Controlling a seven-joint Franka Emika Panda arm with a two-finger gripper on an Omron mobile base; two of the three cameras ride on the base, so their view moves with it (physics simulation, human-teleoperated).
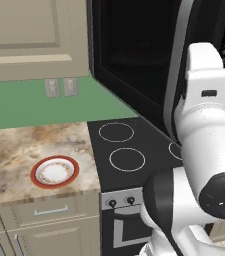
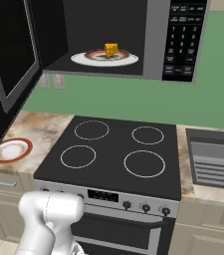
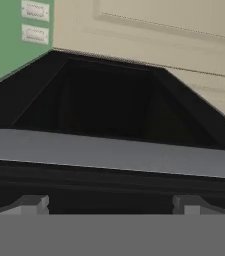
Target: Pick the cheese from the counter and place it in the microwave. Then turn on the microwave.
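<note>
The cheese (image 2: 111, 49), a small orange-yellow wedge, sits on a white plate (image 2: 83, 59) inside the microwave (image 2: 153, 45). The microwave door (image 2: 9, 60) hangs open, swung out to the left, and its button panel (image 2: 183, 40) is on the right. In the hand view my gripper (image 3: 111, 205) is open, its fingertips (image 3: 31, 204) wide apart with nothing between them. It faces the dark door (image 3: 109, 105) and the door's silver trim (image 3: 109, 152) at close range. In the left base view my white arm (image 1: 204, 130) rises right beside the open door (image 1: 134, 55).
A round white plate with a red rim (image 1: 55, 172) (image 2: 10, 150) lies on the marbled counter (image 1: 14, 150) left of the black stovetop (image 2: 113, 149). A sink (image 2: 215, 159) lies to the stove's right. Beige cabinets (image 1: 29, 35) hang above the counter.
</note>
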